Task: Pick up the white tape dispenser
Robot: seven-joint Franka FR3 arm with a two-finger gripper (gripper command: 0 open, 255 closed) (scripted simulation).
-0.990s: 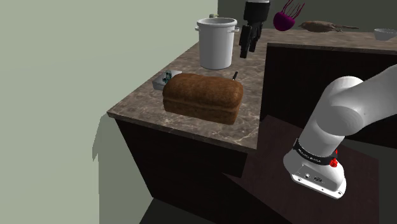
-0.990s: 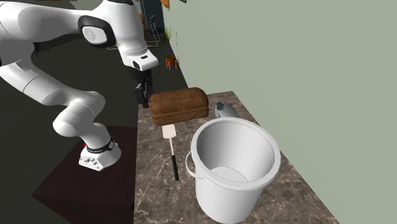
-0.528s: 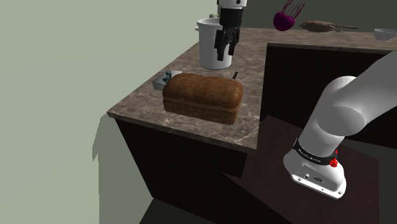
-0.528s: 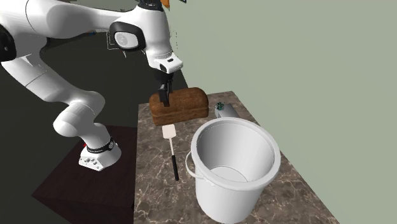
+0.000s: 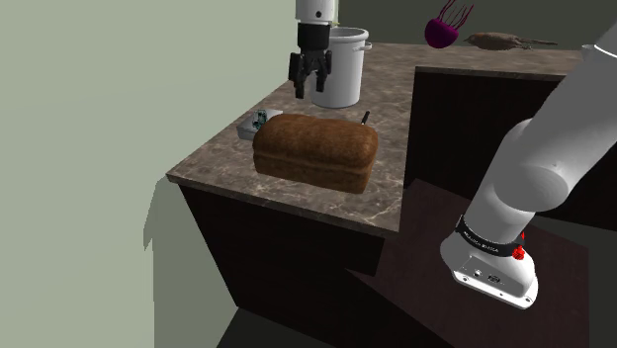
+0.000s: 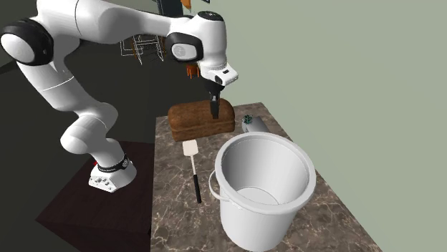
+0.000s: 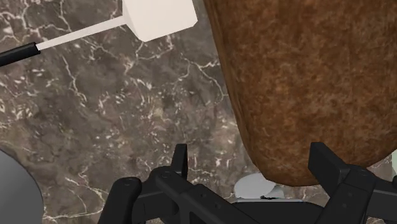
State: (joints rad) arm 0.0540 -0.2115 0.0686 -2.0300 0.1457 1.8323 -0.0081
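Note:
The white tape dispenser (image 5: 255, 125) sits on the marble counter (image 5: 222, 166) between the brown bread loaf (image 5: 316, 148) and the wall. It shows as a small pale shape (image 6: 252, 124) past the loaf (image 6: 202, 118) in the second exterior view. My black gripper (image 5: 308, 89) hangs open over the loaf's far end, pointing down, above and apart from the dispenser. In the wrist view the fingers (image 7: 181, 160) stand wide apart with nothing between them, and a pale part of the dispenser (image 7: 254, 186) peeks out from under the loaf's edge (image 7: 305, 83).
A tall white pot (image 5: 341, 64) stands close behind the gripper, large in the second exterior view (image 6: 263, 186). A white spatula with a black handle (image 6: 192, 161) lies between pot and loaf (image 7: 159, 18). The green wall runs along the counter beside the dispenser.
The arm has swung across the counter from its open edge toward the wall, passing in front of the pot, and now hangs over the loaf. The fingers stay open; nothing else moved.

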